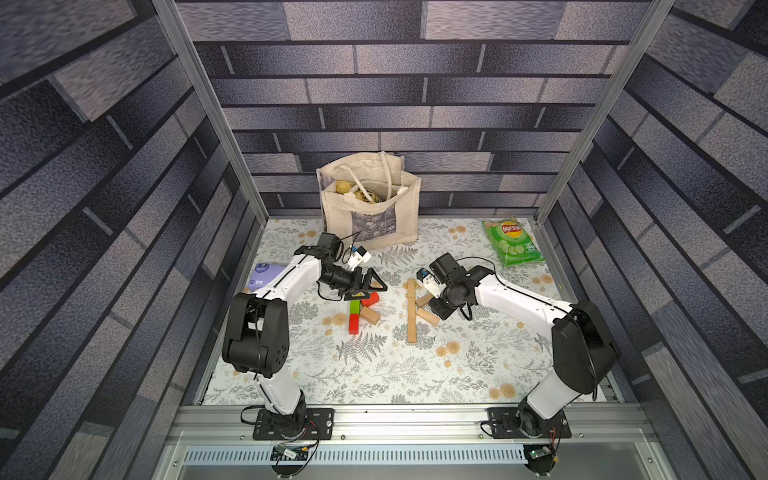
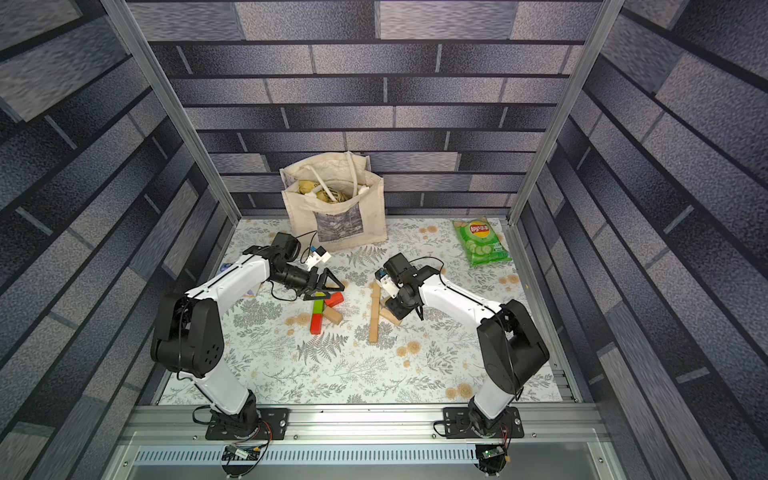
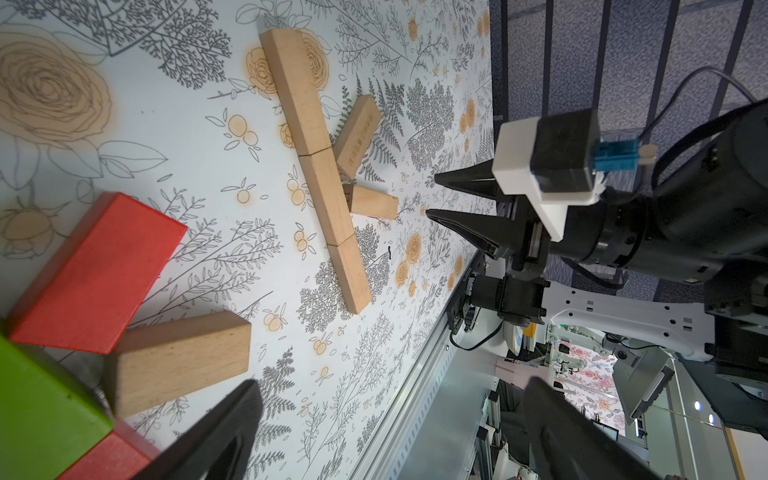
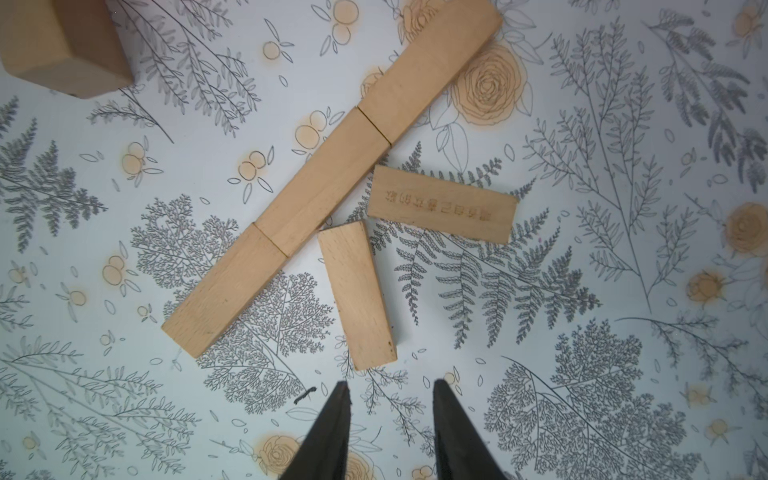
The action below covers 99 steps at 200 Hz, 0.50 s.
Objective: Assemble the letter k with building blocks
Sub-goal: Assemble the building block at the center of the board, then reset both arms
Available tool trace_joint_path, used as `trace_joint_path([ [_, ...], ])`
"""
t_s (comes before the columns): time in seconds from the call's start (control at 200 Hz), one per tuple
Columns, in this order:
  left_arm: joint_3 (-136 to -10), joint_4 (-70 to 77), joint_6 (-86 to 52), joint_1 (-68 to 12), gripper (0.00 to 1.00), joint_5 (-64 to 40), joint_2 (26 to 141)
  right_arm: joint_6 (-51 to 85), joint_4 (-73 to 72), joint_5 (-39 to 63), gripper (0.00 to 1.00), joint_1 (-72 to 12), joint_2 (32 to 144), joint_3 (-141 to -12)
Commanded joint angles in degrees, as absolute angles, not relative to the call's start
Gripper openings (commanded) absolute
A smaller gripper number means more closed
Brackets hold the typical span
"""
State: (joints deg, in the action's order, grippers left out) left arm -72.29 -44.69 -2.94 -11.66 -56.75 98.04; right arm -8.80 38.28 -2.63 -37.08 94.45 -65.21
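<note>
- Two K figures of wooden blocks lie flat near the middle of the table [image 1: 374, 374], side by side and apart from each other.
- Far left: a purple pack [image 1: 266, 276], partly hidden behind the left arm.
- Left gripper [image 3: 395, 382]: jaws spread wide with nothing between them. In both top views it hangs over the far end of the coloured K [image 1: 354, 316] and covers the top of the stem.
- Coloured K: a green block [image 1: 354, 307] and a red block [image 1: 353, 325] lie in line as the stem. A second red block [image 1: 371, 298] and a tan block [image 1: 370, 316] slant off to the right.
- Back centre: a cloth bag [image 1: 370, 208], upright against the wall.
- Tan K [image 4: 332, 183]: three blocks end to end form the stem. A plain arm [image 4: 357, 295] and a stamped arm [image 4: 440, 203] slant away, their inner ends close against the middle block.
- Right gripper [image 4: 391, 384]: jaws a little apart, pinching nothing. The tips sit just off the outer end of the plain arm, not touching it.
- Far right, at the back: a green crisp bag [image 1: 513, 243], lying flat.
</note>
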Motion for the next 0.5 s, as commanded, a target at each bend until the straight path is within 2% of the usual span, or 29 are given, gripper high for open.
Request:
trace_joint_path([
  [0.0,-73.86,-46.58,-0.95,-12.02,1.0,-56.62,98.08,-2.64,38.32,-5.27,0.31,-36.72,93.36,-62.27],
  [0.371,-73.74,-47.33,-0.01,-13.53,1.0,-54.77,98.03,5.92,36.94,-6.41,0.3,-36.82,91.02,-55.7],
  [0.491,-73.48,-46.86,0.46,-13.71,1.0,-52.91,96.86,8.1,37.35,-8.3,0.33,-36.83,88.37,-54.65],
])
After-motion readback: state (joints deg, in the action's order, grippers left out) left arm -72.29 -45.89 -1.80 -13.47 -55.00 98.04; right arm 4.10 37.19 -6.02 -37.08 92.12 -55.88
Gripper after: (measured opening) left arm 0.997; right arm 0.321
